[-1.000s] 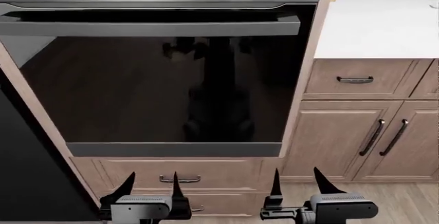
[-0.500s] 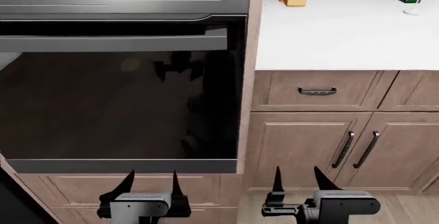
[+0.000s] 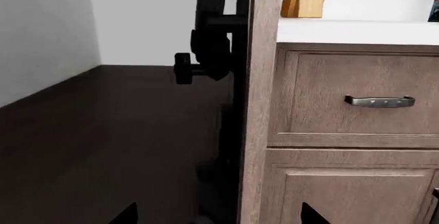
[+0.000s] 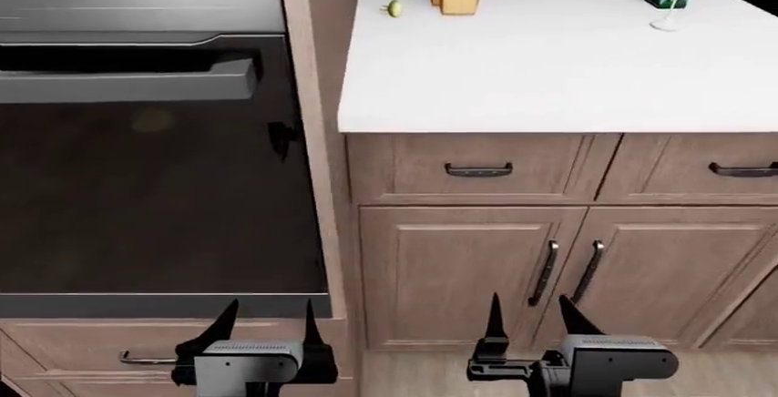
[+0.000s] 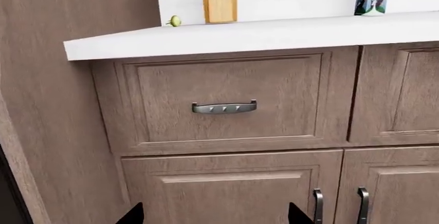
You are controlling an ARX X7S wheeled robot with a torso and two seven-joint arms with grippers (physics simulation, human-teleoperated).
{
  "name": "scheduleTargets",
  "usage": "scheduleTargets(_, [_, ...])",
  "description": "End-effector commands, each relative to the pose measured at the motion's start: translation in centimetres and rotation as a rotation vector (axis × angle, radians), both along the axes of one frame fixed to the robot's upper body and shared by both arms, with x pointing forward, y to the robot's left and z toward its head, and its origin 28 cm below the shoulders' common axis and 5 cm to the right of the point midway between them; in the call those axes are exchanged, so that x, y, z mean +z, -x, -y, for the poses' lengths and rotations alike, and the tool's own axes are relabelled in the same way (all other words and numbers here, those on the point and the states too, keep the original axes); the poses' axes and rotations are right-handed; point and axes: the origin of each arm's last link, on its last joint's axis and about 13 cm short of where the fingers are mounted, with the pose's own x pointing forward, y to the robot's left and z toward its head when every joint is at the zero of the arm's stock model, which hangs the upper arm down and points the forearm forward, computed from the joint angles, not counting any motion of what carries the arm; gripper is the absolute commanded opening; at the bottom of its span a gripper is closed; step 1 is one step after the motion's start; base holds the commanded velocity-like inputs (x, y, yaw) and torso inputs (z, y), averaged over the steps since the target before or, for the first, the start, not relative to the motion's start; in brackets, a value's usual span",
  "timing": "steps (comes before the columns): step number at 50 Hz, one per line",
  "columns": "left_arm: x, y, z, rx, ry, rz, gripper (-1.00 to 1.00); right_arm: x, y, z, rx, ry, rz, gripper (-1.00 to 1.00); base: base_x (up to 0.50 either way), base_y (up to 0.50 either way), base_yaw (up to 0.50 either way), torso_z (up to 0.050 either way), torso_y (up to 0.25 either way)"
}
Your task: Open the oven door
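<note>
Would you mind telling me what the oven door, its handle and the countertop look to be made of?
The oven door looks like glossy black glass: it mirrors the room. Its handle appears to be brushed grey metal, a matte bar. The countertop is plain matte white, perhaps stone or laminate; the render leaves that open.

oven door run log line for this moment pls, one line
oven door: shut, bar handle untouched | left gripper: open, low, empty | right gripper: open, low, facing cabinet doors | contact: none
</note>
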Motion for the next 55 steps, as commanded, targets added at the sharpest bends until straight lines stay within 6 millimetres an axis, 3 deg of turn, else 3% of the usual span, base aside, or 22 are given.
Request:
scheduleTargets(1, [0.07,-0.05,-0.07,-0.002,-0.003,0.002,1.00,0.04,-0.02,0.00,-0.003,-0.005,0.002,1.00,0.06,-0.50,0.00,0.000,0.000])
scheduleTargets(31, [0.02,0.09,-0.08,-0.005,-0.002,-0.002,1.00,-0.11,0.07,0.12,-0.019,-0.001,0.006,1.00,0.05,-0.50,0.00,0.000,0.000])
scheduleTargets(36, [0.06,0.08,-0.02,-0.009,-0.001,-0.001,1.00,-0.07,-0.02,0.18,-0.025,0.038,0.021,1.00,0.00,0.00,0.00,0.000,0.000])
scheduleTargets(55, [0.05,0.03,0.18,-0.007,0.003,0.002,1.00,0.12,0.09,0.17,-0.003,0.096,0.035,1.00,-0.06,0.00,0.50,0.000,0.000])
